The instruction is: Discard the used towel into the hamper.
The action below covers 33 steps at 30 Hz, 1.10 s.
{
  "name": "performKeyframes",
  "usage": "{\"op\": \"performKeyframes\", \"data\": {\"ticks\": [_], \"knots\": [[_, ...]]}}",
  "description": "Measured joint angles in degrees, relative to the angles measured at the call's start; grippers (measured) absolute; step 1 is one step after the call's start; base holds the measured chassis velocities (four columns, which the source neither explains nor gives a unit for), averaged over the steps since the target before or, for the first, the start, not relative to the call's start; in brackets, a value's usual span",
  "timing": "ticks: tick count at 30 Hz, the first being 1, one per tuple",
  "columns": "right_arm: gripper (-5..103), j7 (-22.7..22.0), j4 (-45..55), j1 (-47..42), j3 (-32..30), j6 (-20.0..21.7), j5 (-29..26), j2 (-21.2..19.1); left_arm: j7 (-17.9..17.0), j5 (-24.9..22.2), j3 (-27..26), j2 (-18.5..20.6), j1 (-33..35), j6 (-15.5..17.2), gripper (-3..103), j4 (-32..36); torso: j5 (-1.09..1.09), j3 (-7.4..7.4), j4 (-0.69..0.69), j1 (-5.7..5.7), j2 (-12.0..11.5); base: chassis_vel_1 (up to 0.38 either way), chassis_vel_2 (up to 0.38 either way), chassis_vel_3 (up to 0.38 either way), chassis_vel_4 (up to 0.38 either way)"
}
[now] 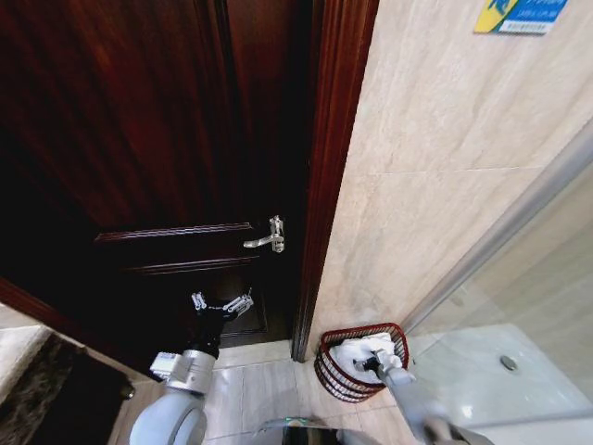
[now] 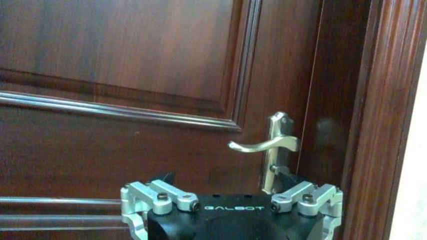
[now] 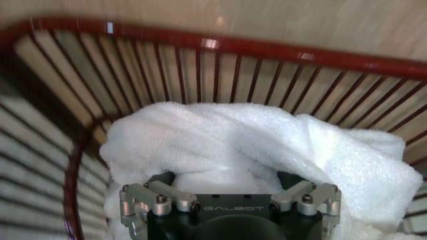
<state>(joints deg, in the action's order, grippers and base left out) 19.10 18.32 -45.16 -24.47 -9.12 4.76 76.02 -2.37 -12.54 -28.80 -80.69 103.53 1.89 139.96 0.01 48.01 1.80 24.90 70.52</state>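
While one towel (image 1: 363, 350) fills one hamper (image 1: 326, 368), right hand (image 1: 374, 363) inside.

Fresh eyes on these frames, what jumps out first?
The white towel bulging out of the red ribbed hamper on the floor by the tiled wall, with the right hand down in it against the cloth. Next, the dark wooden door and its silver lever handle, with the left hand held open below that handle.
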Motion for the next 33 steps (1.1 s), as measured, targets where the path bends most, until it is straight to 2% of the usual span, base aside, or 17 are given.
{"op": "performKeyframes", "data": {"ticks": [3, 4, 6, 7, 9, 12, 15, 17, 19, 20, 23, 25, 27, 28, 30, 33], "knots": [[100, 4.58, 5.03, -1.32, -0.12, -3.15, -2.97, -2.56, 0.00, 0.00, 0.00, 0.00, 0.00, 0.00, 100, 0.00, 0.04, 0.03, 0.02, 0.04, 0.04, 0.000, 0.000, 0.000, 0.000], [100, 4.58, 5.03, -1.32, -0.12, -3.15, -2.97, -2.56, 0.00, 0.00, 0.00, 0.00, 0.00, 0.00, 100, 0.00, 0.04, 0.03, 0.02, 0.04, 0.04, 0.000, 0.000, 0.000, 0.000], [100, 6.40, 11.79, -4.36, -0.88, -2.62, -4.09, -5.45, 0.00, 0.00, 0.00, 0.01, 0.00, 0.00, 100, 0.00, 0.01, 0.04, 0.02, 0.04, 0.08, 0.000, 0.000, 0.000, 0.000], [100, 6.40, 11.79, -4.36, -0.88, -2.62, -4.09, -5.45, 0.00, 0.00, 0.00, 0.01, 0.00, 0.00, 100, 0.00, 0.01, 0.04, 0.02, 0.04, 0.08, 0.000, 0.000, 0.000, 0.000], [100, 7.15, 19.42, -8.61, -1.64, -0.30, -6.06, -7.59, 0.00, 0.00, 0.00, 0.00, 0.00, 0.00, 100, 0.00, 0.00, 0.05, -0.02, 0.05, 0.11, 0.000, 0.000, 0.000, 0.000], [100, 7.32, 24.97, -12.11, -2.45, 0.02, -6.56, -8.55, 0.00, 0.00, 0.00, 0.00, 0.00, 0.00, 100, 0.00, 0.00, 0.05, -0.02, 0.05, 0.13, 0.000, 0.000, 0.000, 0.000], [100, 7.29, 32.50, -17.38, -5.20, -0.75, -3.93, -8.60, 0.00, 0.00, 0.00, 0.00, 0.00, 0.00, 100, 0.00, -0.01, 0.07, 0.02, 0.06, 0.16, 0.000, 0.000, 0.000, 0.000], [100, 7.24, 35.00, -19.15, -5.95, -0.79, -3.30, -8.46, 0.00, 0.00, 0.00, 0.00, 0.00, 0.00, 100, 0.00, -0.01, 0.07, 0.01, 0.07, 0.17, 0.000, 0.000, 0.000, 0.000], [100, 6.16, 42.48, -24.37, -7.92, -0.56, -2.73, -7.77, 0.00, 0.00, 0.00, 0.01, 0.00, 0.00, 100, 0.00, 0.00, 0.08, 0.01, 0.08, 0.18, 0.000, 0.000, 0.000, 0.000], [100, 6.16, 42.48, -24.37, -7.92, -0.56, -2.73, -7.77, 0.00, 0.00, 0.00, 0.01, 0.00, 0.00, 100, 0.00, 0.00, 0.08, 0.01, 0.08, 0.18, 0.000, 0.000, 0.000, 0.000], [100, 0.79, 51.51, -31.02, -11.21, -2.70, -1.59, -5.77, 0.00, 0.00, 0.00, 0.00, 0.00, 0.00, 100, 0.00, -0.03, 0.09, 0.00, 0.08, 0.21, 0.000, 0.000, 0.000, 0.000], [100, -0.35, 53.58, -32.46, -12.22, -2.96, -1.10, -5.03, 0.00, 0.00, 0.00, 0.01, 0.00, 0.00, 100, 0.00, -0.01, 0.09, 0.00, 0.08, 0.22, 0.000, 0.000, 0.000, 0.000], [100, -3.52, 58.71, -36.15, -15.29, -3.63, -1.02, -2.31, 0.00, 0.00, 0.01, 0.00, 0.00, 0.00, 100, 0.00, -0.04, 0.10, 0.00, 0.09, 0.23, 0.000, 0.000, 0.000, 0.000], [100, -3.52, 58.71, -36.15, -15.29, -3.63, -1.02, -2.31, 0.00, 0.00, 0.01, 0.00, 0.00, 0.00, 100, 0.00, -0.04, 0.10, 0.00, 0.09, 0.23, 0.000, 0.000, 0.000, 0.000], [100, -5.63, 63.38, -39.30, -17.67, -3.81, -2.03, 0.42, 0.00, 0.00, 0.00, 0.00, 0.00, 0.00, 100, 0.00, 0.02, 0.10, 0.01, 0.09, 0.23, 0.000, 0.000, 0.000, 0.000], [100, -6.85, 70.78, -43.84, -21.59, -3.73, -4.61, 3.16, 0.00, 0.00, 0.00, 0.00, 0.00, 0.00, 100, 0.00, -0.06, 0.11, 0.01, 0.10, 0.24, 0.000, 0.000, 0.000, 0.000]]}}
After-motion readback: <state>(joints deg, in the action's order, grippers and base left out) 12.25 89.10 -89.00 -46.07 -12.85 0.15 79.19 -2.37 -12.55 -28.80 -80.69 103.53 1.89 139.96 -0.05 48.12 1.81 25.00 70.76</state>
